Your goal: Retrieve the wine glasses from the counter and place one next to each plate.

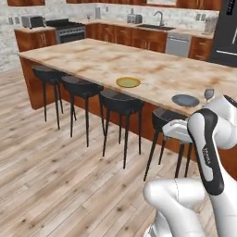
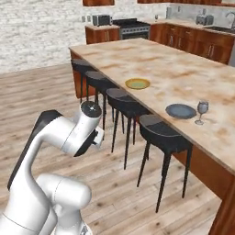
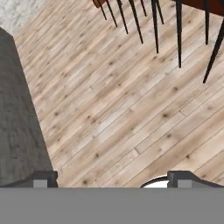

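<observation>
Smoky grey glass, one stemmed wine glass (image 2: 202,111) stands upright on the island (image 2: 183,69) just beside the slate plate (image 2: 181,110), on that plate's near right in the right base view; so this plate looks served. The yellow plate (image 2: 137,83) with the green centre lies further along the same top, well apart, with no glass next to it. Where the second glass stands I cannot tell: the counter (image 1: 139,22) along the back wall is too far and too small to pick out a glass with any certainty.

The gripper (image 3: 112,178) points down at the bare wood floor (image 3: 109,109), its two tips set wide apart with nothing between them, so the hand is empty (stool legs show at the top of the hand view).

Judging by its look, a glass of this kind is light, rigid, brittle and smooth, and top-heavy on a narrow foot, so a sideways knock could topple it. The bowl is the widest part and slippery; the thin stem gives a surer hold, taken just under the bowl with the jaws level, then lifted straight up and set down gently on its foot.
</observation>
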### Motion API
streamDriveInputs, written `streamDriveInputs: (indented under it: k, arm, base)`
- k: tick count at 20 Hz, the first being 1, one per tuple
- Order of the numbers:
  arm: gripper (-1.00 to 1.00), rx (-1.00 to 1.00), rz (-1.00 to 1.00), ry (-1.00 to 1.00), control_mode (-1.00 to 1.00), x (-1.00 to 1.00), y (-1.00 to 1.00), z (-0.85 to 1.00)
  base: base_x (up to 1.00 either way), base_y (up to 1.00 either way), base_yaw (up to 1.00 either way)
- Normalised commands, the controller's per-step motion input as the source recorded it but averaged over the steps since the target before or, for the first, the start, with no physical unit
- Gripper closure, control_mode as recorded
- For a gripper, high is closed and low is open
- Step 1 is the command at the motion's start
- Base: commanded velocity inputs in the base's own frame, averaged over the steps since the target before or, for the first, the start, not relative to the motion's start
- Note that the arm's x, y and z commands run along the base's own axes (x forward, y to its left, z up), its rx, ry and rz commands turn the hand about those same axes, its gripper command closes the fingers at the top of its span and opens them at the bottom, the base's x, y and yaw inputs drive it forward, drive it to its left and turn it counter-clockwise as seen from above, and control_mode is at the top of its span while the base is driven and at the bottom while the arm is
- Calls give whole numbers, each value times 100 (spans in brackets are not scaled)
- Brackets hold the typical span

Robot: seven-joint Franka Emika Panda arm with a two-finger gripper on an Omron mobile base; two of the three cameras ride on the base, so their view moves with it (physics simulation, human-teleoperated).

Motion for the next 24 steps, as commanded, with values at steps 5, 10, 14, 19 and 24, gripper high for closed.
streamDriveInputs:
  k: [5, 10, 14, 19, 24]
  arm:
    - [-100, 0, 0, 0, 100, 0, 0, 0]
    - [-100, 0, 0, 0, 100, 0, 0, 0]
    - [-100, 0, 0, 0, 100, 0, 0, 0]
    - [-100, 0, 0, 0, 100, 0, 0, 0]
    - [-100, 0, 0, 0, 100, 0, 0, 0]
  base:
    - [42, 10, 71]
    - [98, 25, 41]
    - [100, 52, 3]
    - [100, 50, 0]
    - [100, 49, -2]
